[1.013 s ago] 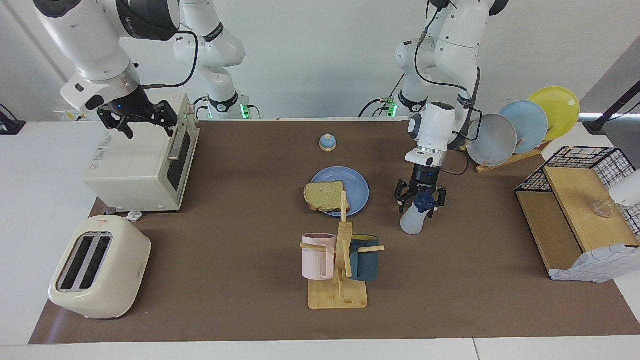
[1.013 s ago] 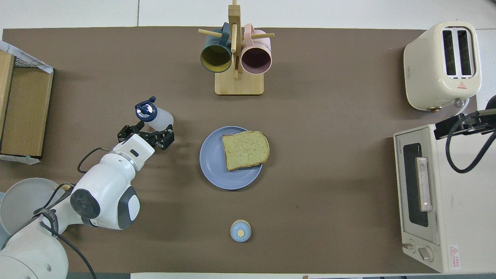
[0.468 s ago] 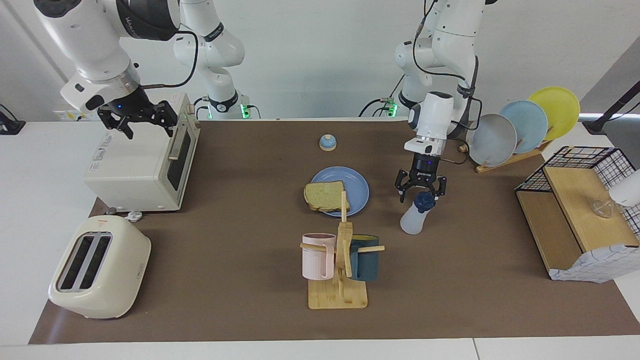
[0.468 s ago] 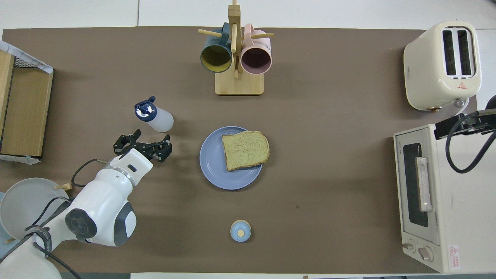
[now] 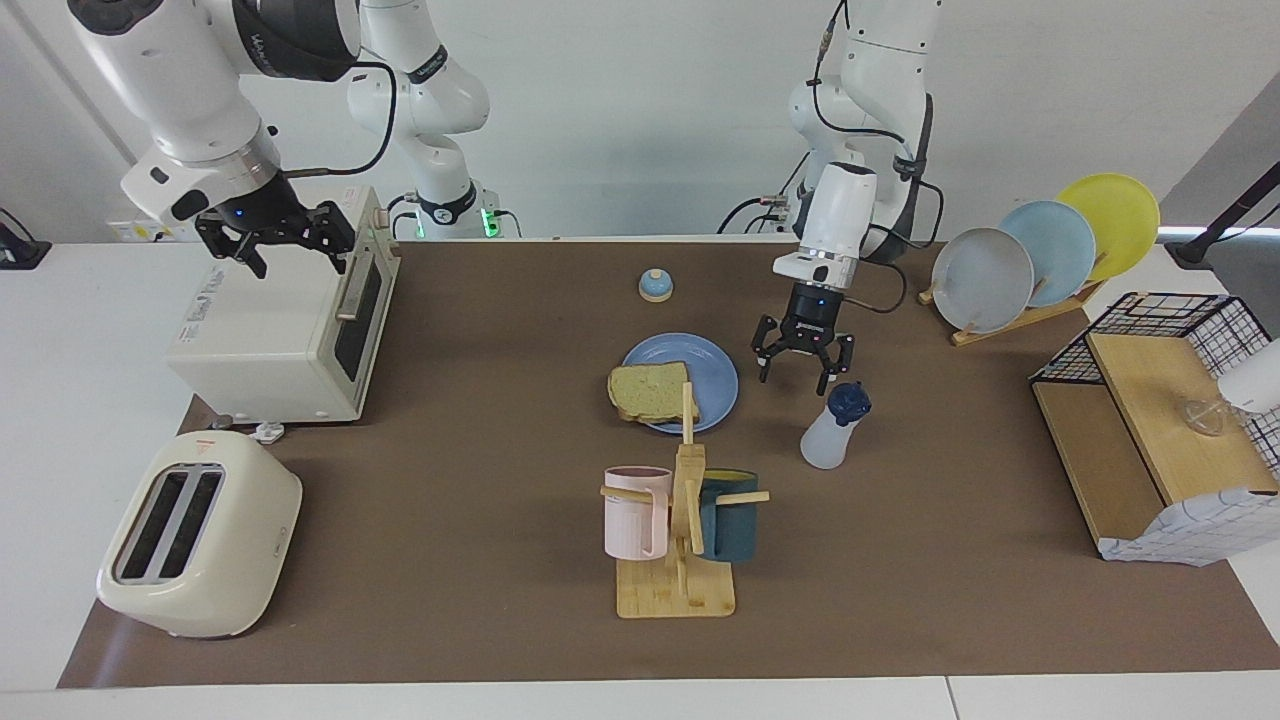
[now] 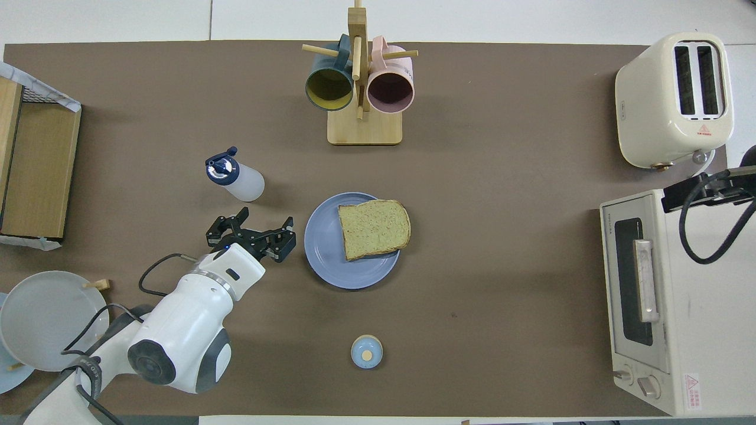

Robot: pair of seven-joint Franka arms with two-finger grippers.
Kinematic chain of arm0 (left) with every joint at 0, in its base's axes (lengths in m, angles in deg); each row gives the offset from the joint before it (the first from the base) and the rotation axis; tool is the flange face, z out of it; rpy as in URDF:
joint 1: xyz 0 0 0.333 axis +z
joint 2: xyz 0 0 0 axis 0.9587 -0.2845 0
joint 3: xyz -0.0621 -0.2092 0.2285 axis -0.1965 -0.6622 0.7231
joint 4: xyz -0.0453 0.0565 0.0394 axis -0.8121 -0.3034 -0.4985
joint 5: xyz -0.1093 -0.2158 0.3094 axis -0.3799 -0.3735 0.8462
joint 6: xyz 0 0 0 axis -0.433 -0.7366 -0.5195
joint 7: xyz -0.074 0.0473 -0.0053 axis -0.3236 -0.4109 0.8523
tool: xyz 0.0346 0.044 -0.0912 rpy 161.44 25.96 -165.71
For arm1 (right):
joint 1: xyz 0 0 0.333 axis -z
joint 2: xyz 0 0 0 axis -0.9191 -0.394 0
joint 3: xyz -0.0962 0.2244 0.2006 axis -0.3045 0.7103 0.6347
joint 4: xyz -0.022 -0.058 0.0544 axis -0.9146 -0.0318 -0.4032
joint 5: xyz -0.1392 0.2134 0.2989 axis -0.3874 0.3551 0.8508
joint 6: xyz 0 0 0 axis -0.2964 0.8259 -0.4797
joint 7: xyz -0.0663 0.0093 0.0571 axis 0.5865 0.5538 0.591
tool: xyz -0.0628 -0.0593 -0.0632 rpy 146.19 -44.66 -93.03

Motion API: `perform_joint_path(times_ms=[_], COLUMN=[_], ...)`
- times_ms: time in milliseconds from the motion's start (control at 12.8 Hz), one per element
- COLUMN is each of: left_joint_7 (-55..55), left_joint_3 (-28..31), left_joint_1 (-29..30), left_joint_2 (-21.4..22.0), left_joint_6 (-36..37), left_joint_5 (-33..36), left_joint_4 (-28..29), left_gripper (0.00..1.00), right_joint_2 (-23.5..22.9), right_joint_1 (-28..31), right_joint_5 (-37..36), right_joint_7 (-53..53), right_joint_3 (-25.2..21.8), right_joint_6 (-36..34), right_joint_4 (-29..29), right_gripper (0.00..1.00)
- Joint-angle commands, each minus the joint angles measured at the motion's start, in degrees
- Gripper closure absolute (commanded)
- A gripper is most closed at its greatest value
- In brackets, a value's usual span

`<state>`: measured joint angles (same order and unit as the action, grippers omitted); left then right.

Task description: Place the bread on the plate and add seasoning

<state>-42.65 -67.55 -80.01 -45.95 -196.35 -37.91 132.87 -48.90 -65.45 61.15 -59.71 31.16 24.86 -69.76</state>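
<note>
The bread (image 5: 650, 391) lies on the plate (image 5: 712, 366), not centred: its crust hangs over the rim on the side toward the right arm's end of the surface (image 5: 480, 400), while a wide crescent of bare blue shows toward the left arm's end. The seasoning bottle (image 5: 833, 427) stands on the brown mat, upright, its dark cap (image 6: 221, 168) on top. It sits beside the plate, toward the left arm's end and a little farther from the robots, with a strip of bare mat between the two.

The left claw (image 5: 803, 372) hangs over that strip, just off the plate's rim, fingers spread and holding nothing; it is clear of both bottle and plate. The right claw (image 5: 277, 243) hovers over the top of the toaster oven (image 5: 290, 330) at the right arm's end, also spread and holding nothing, while that arm waits.

A mug stand (image 5: 680, 540) with a pink and a dark mug stands farther from the robots than the plate, close to it in the facing view, where its post crosses the bread's edge. A small bell (image 5: 655, 286) sits nearer the robots, well apart from the plate. Open mat runs between the plate and the toaster oven, and between the bottle and the wooden shelf (image 5: 1150, 440). A toaster (image 5: 195, 535) sits at the mat's corner.
</note>
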Motion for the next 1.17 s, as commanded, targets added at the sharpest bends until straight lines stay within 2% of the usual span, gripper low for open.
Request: perform_joint_path(times_ms=[0,156,234,468,857,1091], left_joint_7=[3.6,4.3,4.3,5.6,5.8,5.6], left_joint_3=[0.5,0.5,0.5,0.4,0.7,0.8], left_joint_1=[-3.2,-4.3,-4.6,-4.8,-3.8,-0.1], left_joint_2=[1.6,1.7,2.6,5.1,9.4,9.5], left_joint_6=[0.0,2.3,6.7,26.3,46.6,66.6], left_joint_5=[-0.9,-0.9,-0.9,-0.9,-0.9,-0.8], left_joint_4=[1.1,0.0,-1.7,-11.5,-21.1,-32.6], left_gripper=[0.00,0.00,0.00,0.00,0.00,0.00], right_joint_2=[0.8,0.8,0.8,0.8,0.8,0.8], right_joint_1=[0.7,0.7,0.7,0.7,0.7,0.7], right_joint_5=[0.1,0.1,0.1,0.0,0.1,0.0], right_joint_7=[1.0,1.0,1.0,1.0,1.0,1.0], right_joint_3=[0.4,0.4,0.4,0.4,0.4,0.4], right_joint_6=[-0.2,-0.2,-0.2,-0.2,-0.2,-0.2], right_joint_4=[-0.6,-0.6,-0.6,-0.6,-0.6,-0.6], right_gripper=[0.00,0.00,0.00,0.00,0.00,0.00])
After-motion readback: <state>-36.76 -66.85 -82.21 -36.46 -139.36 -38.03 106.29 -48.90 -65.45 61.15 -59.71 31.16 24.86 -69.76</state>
